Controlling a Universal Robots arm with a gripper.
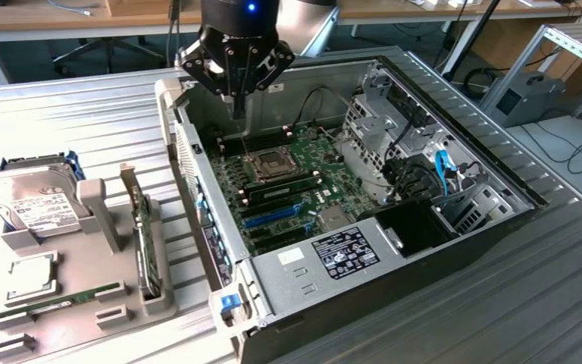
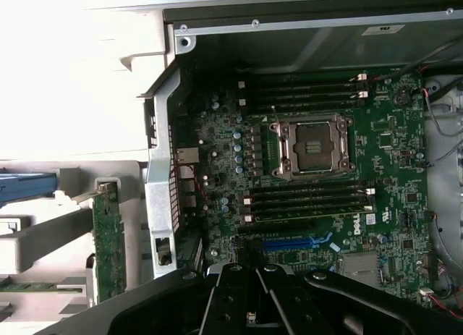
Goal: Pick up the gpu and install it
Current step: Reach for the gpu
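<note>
The gpu (image 1: 145, 236) stands on its edge in a grey holder (image 1: 89, 311) at the exterior view's left, outside the computer case. I see its green board and silver end bracket there, and again in the wrist view (image 2: 108, 241). My gripper (image 1: 239, 108) hangs over the far end of the open case (image 1: 301, 280), above the motherboard (image 1: 317, 182) near the CPU socket (image 1: 270, 163). Its fingers are shut together with nothing between them. The gripper's black body (image 2: 249, 306) shows in the wrist view, over the board.
The grey holder also carries a silver hard drive (image 1: 33, 201), a CPU chip (image 1: 30, 277) and a memory stick (image 1: 43, 307). Blue expansion slots (image 1: 270, 214) lie on the motherboard. Drive cages and cables (image 1: 412, 152) crowd the case's right side. Ribbed metal table (image 1: 533, 288) surrounds it.
</note>
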